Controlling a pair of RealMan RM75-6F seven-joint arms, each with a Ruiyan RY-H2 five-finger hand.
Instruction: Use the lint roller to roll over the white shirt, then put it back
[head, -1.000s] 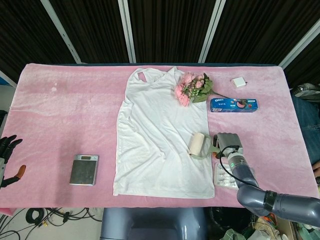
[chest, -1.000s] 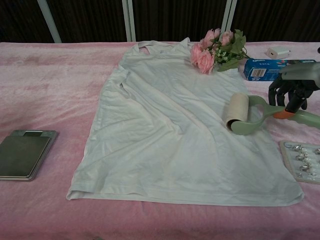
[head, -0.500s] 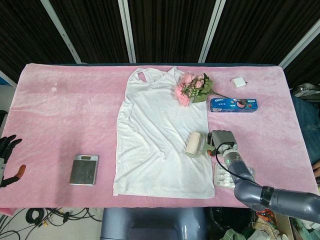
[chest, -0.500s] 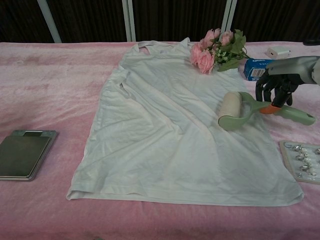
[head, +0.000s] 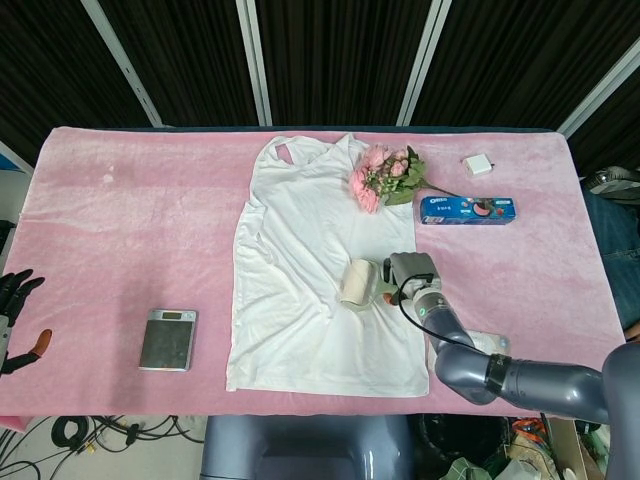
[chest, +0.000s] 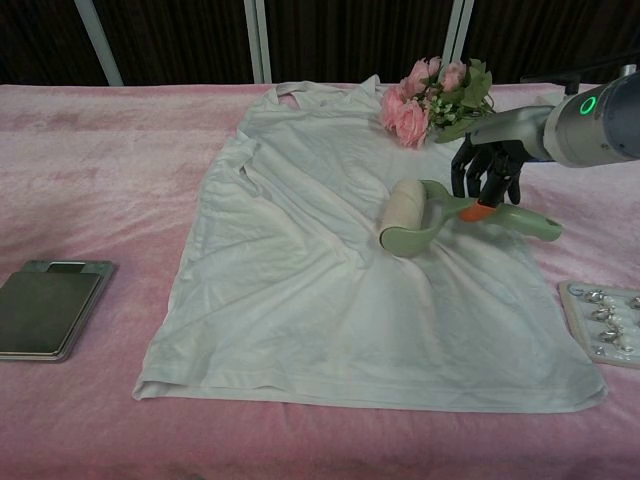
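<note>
A white sleeveless shirt (head: 310, 270) (chest: 330, 260) lies flat in the middle of the pink table. My right hand (head: 412, 274) (chest: 490, 170) grips the green handle of the lint roller (head: 358, 284) (chest: 420, 216). The roller's pale drum rests on the shirt's right half, about mid-length. My left hand (head: 15, 310) hangs off the table's left edge, fingers apart, holding nothing; the chest view does not show it.
A pink flower bunch (head: 388, 176) (chest: 432, 102) lies on the shirt's top right corner. A blue snack box (head: 467, 209) and a white charger (head: 478, 165) sit behind my right hand. A tray of small silver and pearly trinkets lies at the right front, a scale (head: 168, 339) (chest: 45, 309) at the left front.
My right hand has pushed the lint roller leftwards and slightly away across the shirt, from the right hem to the middle of its right half. The left hand has stayed put.
</note>
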